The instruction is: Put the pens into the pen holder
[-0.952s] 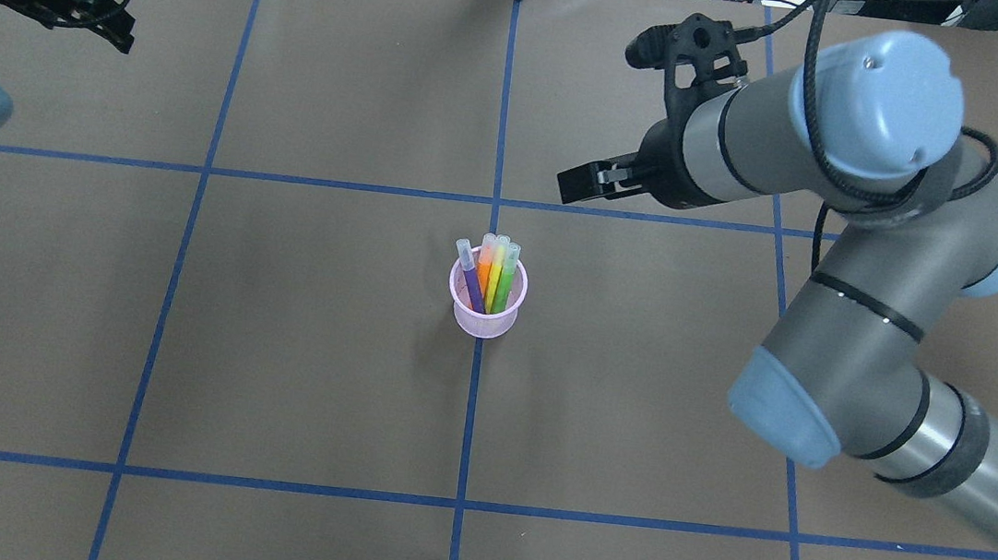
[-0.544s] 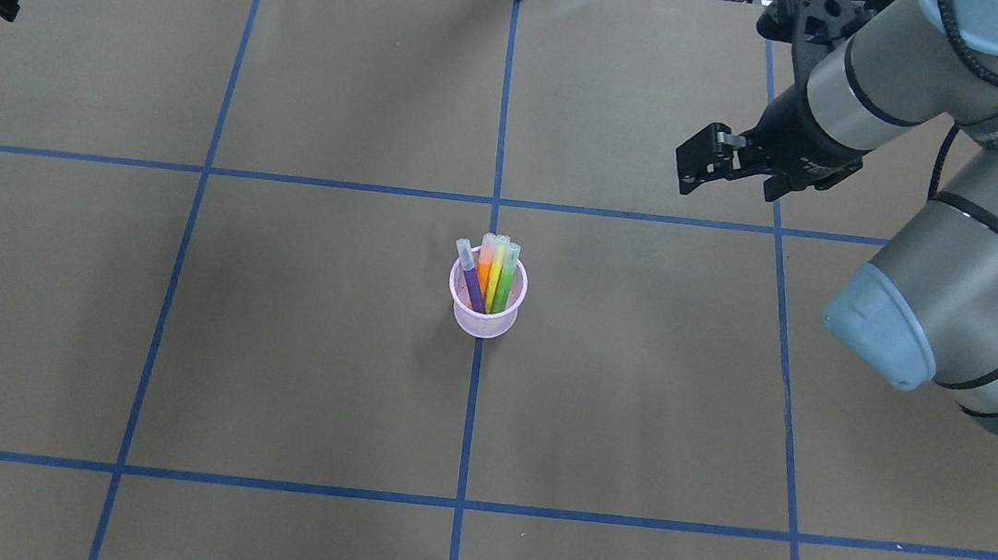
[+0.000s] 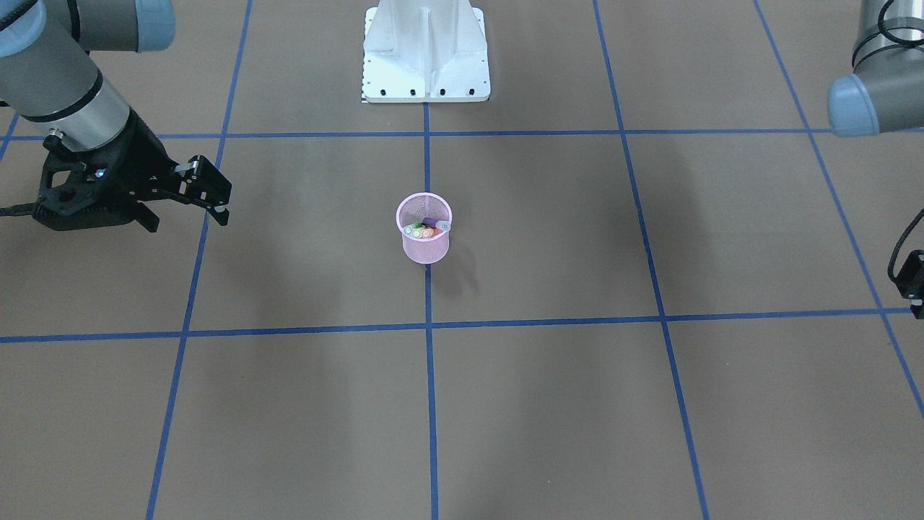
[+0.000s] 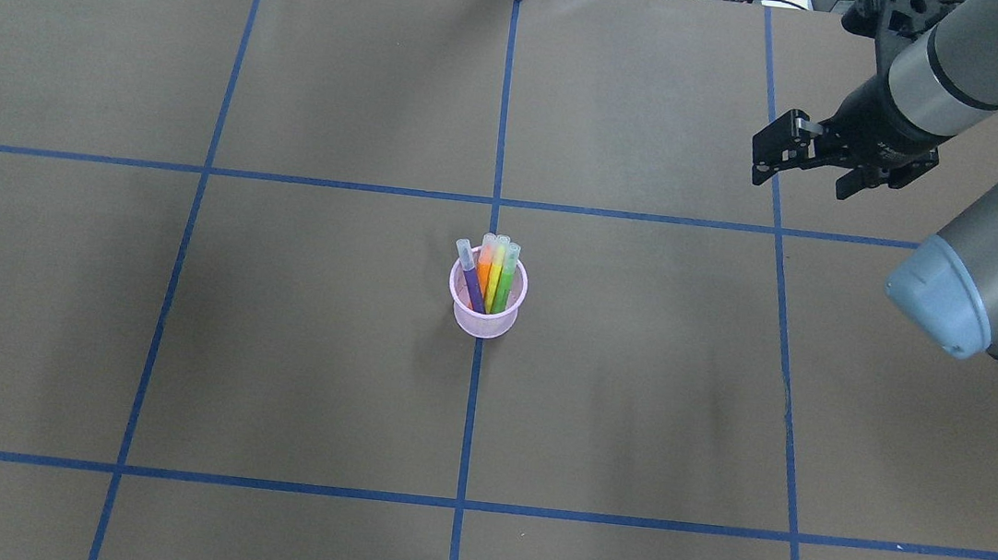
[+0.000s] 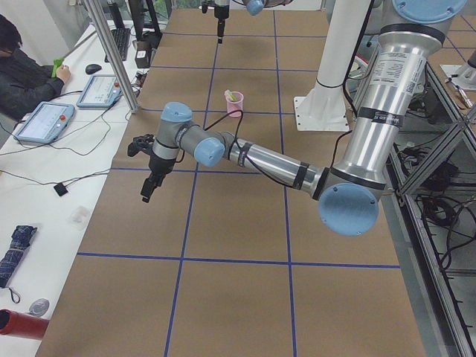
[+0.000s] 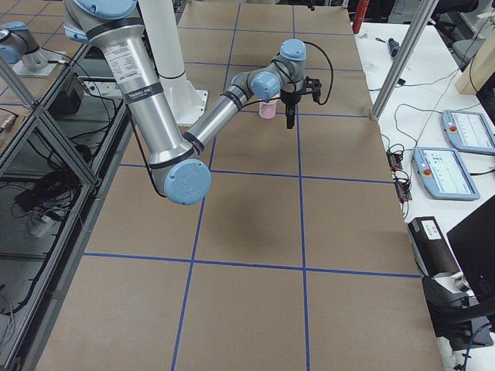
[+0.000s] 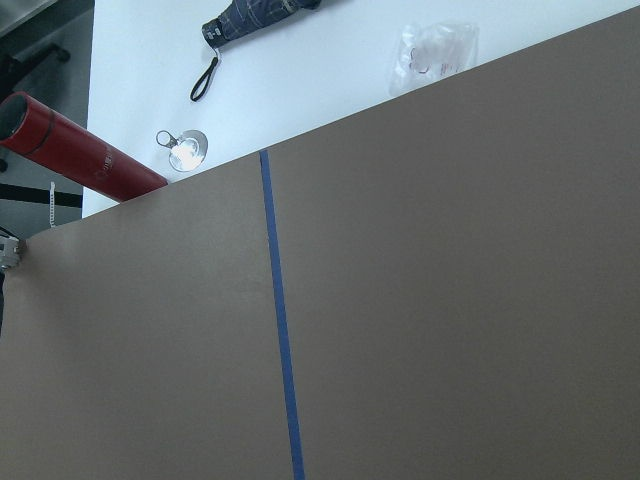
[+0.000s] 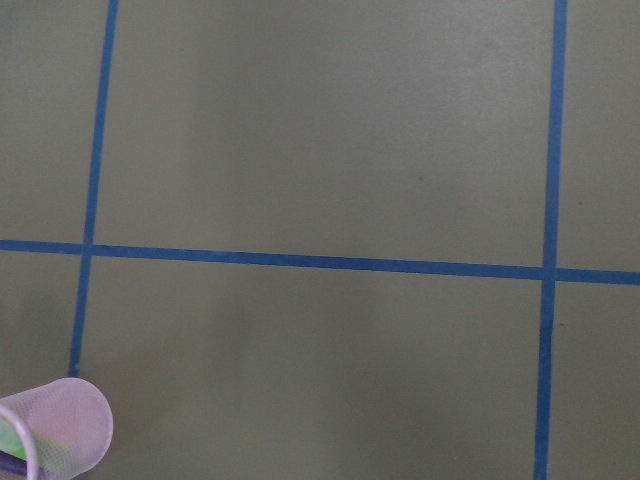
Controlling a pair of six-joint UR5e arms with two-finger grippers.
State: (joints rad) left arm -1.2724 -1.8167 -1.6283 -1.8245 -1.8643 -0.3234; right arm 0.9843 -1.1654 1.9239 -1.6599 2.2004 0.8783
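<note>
The pink mesh pen holder stands upright at the table's middle, also seen in the front view and at the bottom left of the right wrist view. The purple, orange, yellow and green pens lean inside it, caps up. My right gripper hangs open and empty over the far right of the table, well away from the holder. My left gripper points down near the table's left end. It shows clearly only in the left side view, empty, but I cannot tell whether it is open or closed.
The white robot base plate sits at the near-robot edge. Beyond the table's far edge, toward the left, lie a red cylinder, a folded umbrella and a plastic bag. A person sits at a side desk with tablets.
My right gripper has drawn back from near the holder toward the far right. My left gripper has left the overhead view to the left. Holder and pens have not moved.
</note>
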